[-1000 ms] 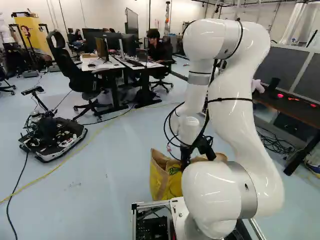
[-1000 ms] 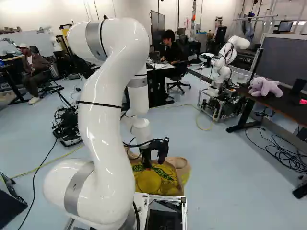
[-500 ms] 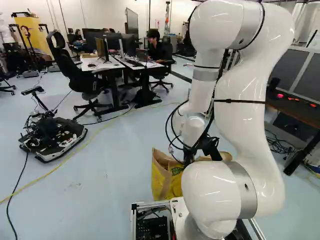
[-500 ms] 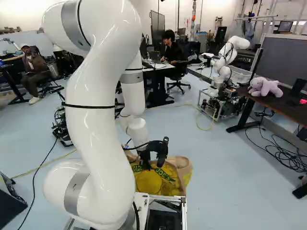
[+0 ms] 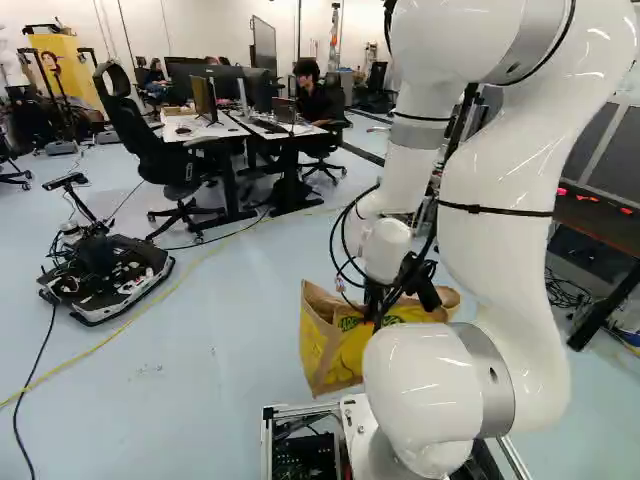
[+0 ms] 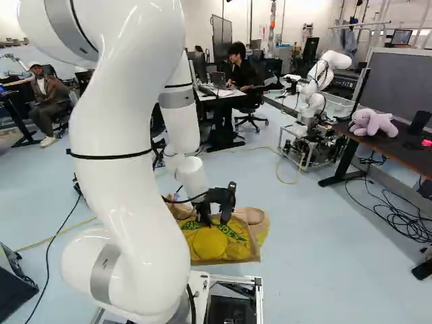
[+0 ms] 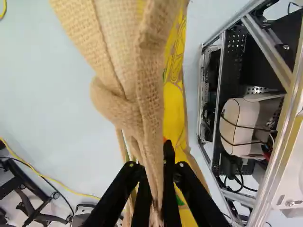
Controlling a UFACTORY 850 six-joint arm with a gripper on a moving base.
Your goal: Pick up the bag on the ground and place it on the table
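the claw [image 6: 205,217] was pinching a bunched strip of the tan cloth of the bag [image 6: 216,248], a grip only the wrist view laid bare; in both base views the fingertips ran into the dark clutter of the wrist and the cloth. the bag hung or stood low in the middle of both frames, just ahead of the base, and tilted in the left one; whether it touched the floor [image 5: 230,350] i could not tell. the wrist view also had the base's metal rail [image 7: 219,101] beside it. farther out, the right base view had the purple plush [image 6: 373,122] on the dark table [image 6: 405,154], at right, and another robot [image 6: 335,59] at upper right, neither visible in the left one, where the arm [image 5: 500,200] filled much of the right side.
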